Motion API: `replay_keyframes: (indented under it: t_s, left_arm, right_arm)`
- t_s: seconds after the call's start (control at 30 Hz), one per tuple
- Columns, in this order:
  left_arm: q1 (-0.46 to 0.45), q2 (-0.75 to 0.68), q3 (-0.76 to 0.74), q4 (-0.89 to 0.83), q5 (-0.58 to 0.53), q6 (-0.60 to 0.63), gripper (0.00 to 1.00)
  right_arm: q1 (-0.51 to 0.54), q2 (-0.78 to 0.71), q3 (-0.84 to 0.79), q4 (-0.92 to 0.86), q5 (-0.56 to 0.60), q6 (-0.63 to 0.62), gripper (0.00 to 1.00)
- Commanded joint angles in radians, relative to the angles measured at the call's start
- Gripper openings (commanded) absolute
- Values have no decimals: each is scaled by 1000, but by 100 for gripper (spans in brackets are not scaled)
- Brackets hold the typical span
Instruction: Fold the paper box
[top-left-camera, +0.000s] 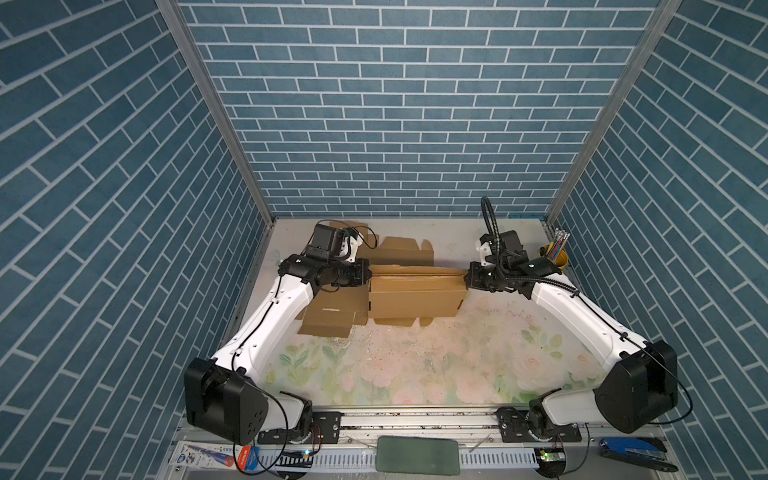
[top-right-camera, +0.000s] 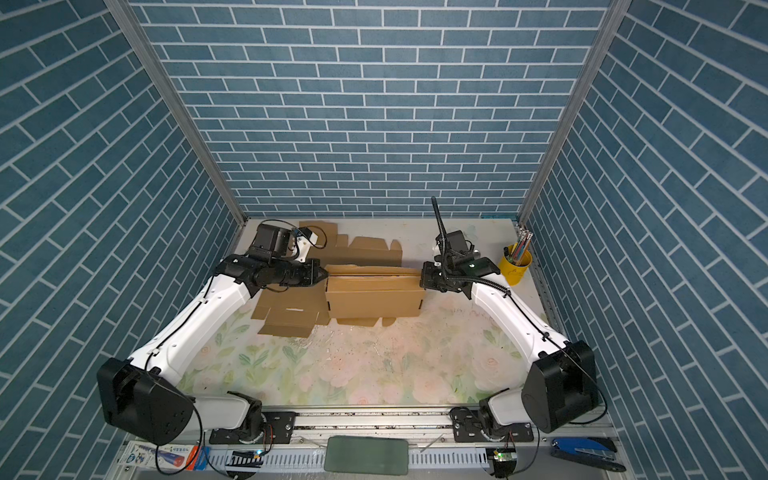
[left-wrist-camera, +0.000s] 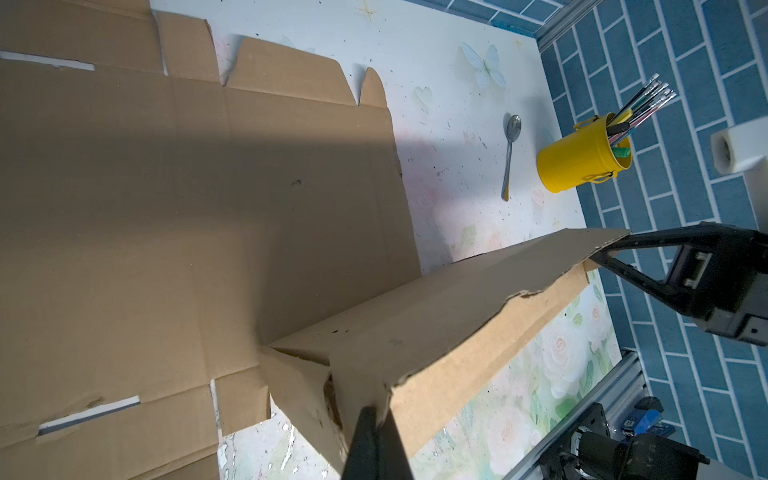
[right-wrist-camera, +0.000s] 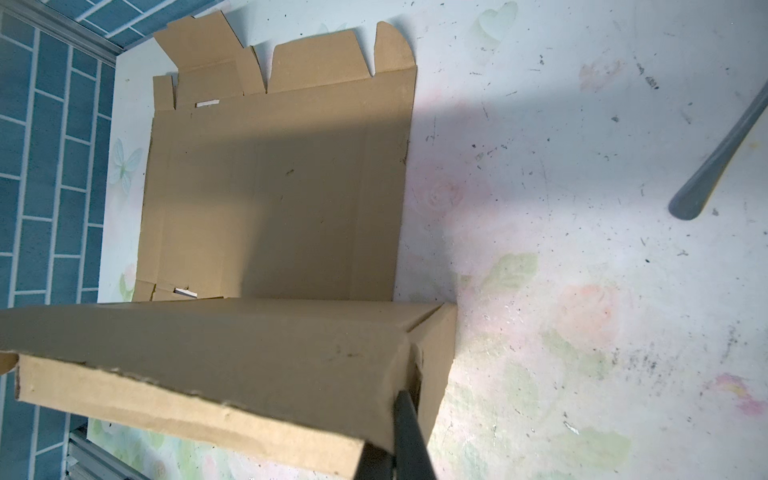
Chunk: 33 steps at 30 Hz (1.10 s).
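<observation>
The paper box (top-left-camera: 415, 301) (top-right-camera: 374, 302) is a brown cardboard blank lying flat at the back of the table, with one long wall folded up and doubled over. My left gripper (top-left-camera: 371, 274) (top-right-camera: 326, 275) (left-wrist-camera: 376, 411) is shut on the left end of that raised wall's top edge. At the wall's right end, my right gripper (top-left-camera: 466, 279) (top-right-camera: 420, 279) (right-wrist-camera: 401, 395) is shut on the edge. The flat panel (left-wrist-camera: 166, 208) (right-wrist-camera: 270, 199) with its end flaps spreads out behind the wall. In the left wrist view the right gripper (left-wrist-camera: 598, 253) shows at the wall's far end.
A yellow cup of pencils (top-left-camera: 555, 257) (top-right-camera: 515, 266) (left-wrist-camera: 577, 162) stands at the back right. A spoon (left-wrist-camera: 509, 158) (right-wrist-camera: 719, 162) lies on the table between the cup and the box. A dark green pad (top-left-camera: 417, 454) and a blue tool (top-left-camera: 636, 451) lie beyond the front rail.
</observation>
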Motion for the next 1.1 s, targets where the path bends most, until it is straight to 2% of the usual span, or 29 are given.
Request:
replay_keyframes:
  t_s: [0.0,0.43,0.7,0.93,1.07]
  left_arm:
    - [2,-7,-55,33,4,-18,0]
    - [1,-65,-200,74,-82,12,0]
    - [0,-100,-289,145,-142,7,0]
    - [1,-87,-292,154,-141,8,0]
    - [1,-82,-286,152,-138,9,0]
  right_arm:
    - [14,36,-20,-128,0,38,0]
    - [13,29,-22,-120,-7,45,0]
    - [3,-1,-16,-110,-108,36,1]
    - [-67,-45,22,-127,-269,-6,26]
    - [-118,-53,87,-215,-304,-91,39]
